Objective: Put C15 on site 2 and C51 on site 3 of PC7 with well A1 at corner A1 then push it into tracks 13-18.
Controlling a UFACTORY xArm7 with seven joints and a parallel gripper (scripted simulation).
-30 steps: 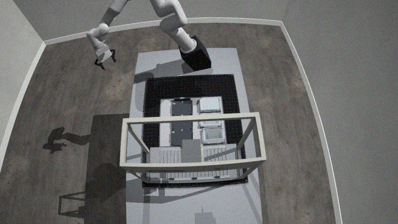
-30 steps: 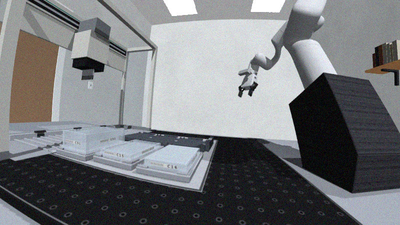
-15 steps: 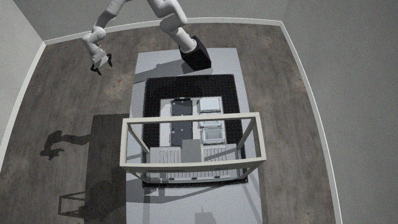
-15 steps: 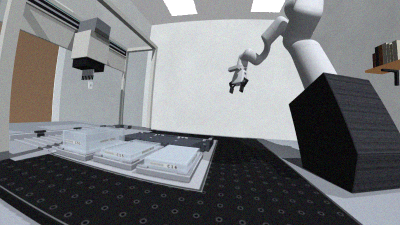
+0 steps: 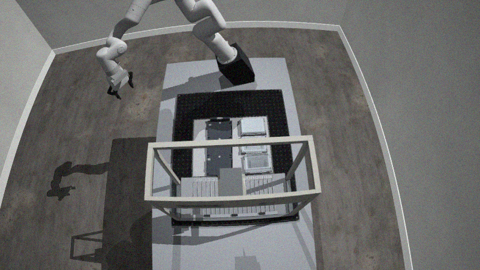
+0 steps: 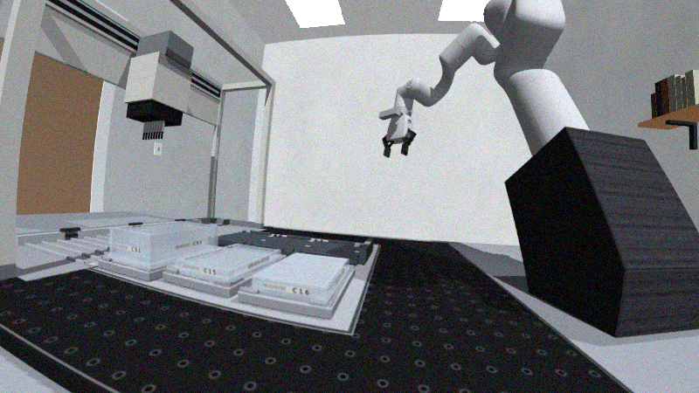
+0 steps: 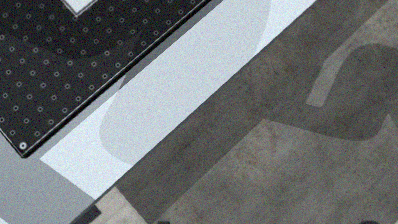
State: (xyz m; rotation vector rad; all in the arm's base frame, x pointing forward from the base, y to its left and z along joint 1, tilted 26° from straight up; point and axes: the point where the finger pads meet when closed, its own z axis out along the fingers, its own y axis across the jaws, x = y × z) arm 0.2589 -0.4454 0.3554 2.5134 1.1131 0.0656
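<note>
My gripper [image 5: 120, 86] is open and empty, held high over the floor off the table's left side, far from all the plates; it also shows in the exterior view [image 6: 397, 148]. The dark carrier PC7 [image 5: 218, 147] lies on the pale apron in front of the rails, with nothing on its sites; it shows low and flat behind the plates [image 6: 298, 243]. Beside it, C16 [image 6: 301, 280] sits in the nearest nest, C15 [image 6: 219, 266] in the middle one and the taller C51 [image 6: 146, 244] in the far one. The wrist view shows only the black board's corner [image 7: 75, 60], the table edge and the floor.
The instrument's cream frame [image 5: 231, 171] spans the rails [image 5: 234, 191], with the pipetting head [image 6: 156, 83] hanging above them. The arm's black base block [image 6: 605, 230] stands at the near end of the table. The perforated black board [image 6: 293, 351] surrounds the apron.
</note>
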